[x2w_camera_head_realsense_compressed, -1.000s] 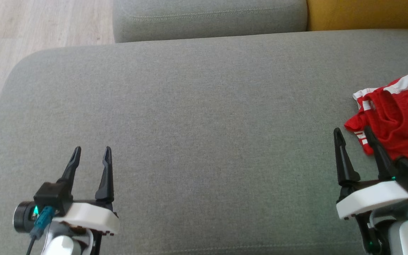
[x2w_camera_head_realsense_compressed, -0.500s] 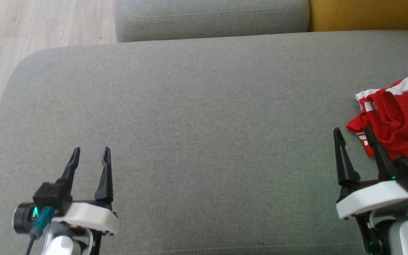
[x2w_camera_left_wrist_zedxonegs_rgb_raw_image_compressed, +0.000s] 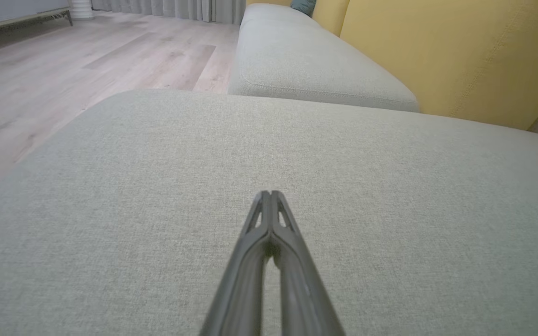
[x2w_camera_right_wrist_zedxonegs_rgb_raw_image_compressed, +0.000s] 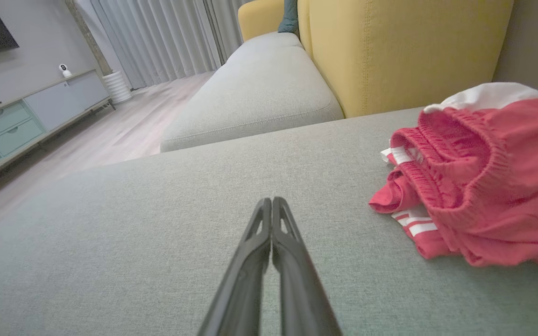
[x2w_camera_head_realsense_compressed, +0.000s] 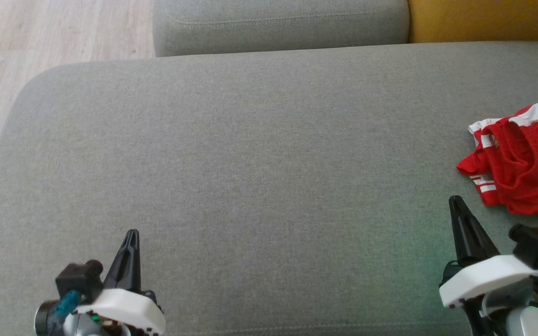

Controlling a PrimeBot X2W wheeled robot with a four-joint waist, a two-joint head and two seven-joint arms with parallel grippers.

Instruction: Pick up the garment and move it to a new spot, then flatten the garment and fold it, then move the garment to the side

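Note:
The garment (x2w_camera_head_realsense_compressed: 526, 163) is red with white stripes and lies crumpled at the right edge of the grey cushion (x2w_camera_head_realsense_compressed: 259, 154); the right wrist view has it (x2w_camera_right_wrist_zedxonegs_rgb_raw_image_compressed: 479, 186) to the right of the fingers. My right gripper (x2w_camera_head_realsense_compressed: 456, 200) is shut and empty, just below and left of the garment, clear of it; its tips (x2w_camera_right_wrist_zedxonegs_rgb_raw_image_compressed: 272, 201) press together. My left gripper (x2w_camera_head_realsense_compressed: 131, 233) is shut and empty at the lower left, over bare cushion, with its tips (x2w_camera_left_wrist_zedxonegs_rgb_raw_image_compressed: 270, 193) closed.
A second grey cushion (x2w_camera_head_realsense_compressed: 278, 23) and a yellow backrest (x2w_camera_head_realsense_compressed: 484, 18) lie beyond the far edge. Wooden floor (x2w_camera_head_realsense_compressed: 40, 42) shows past the cushion's left end. A low cabinet (x2w_camera_right_wrist_zedxonegs_rgb_raw_image_compressed: 26, 121) stands against the wall.
Both grippers have shut from open and drawn back toward the near edge. The right fingers no longer overlap the garment, which has not moved.

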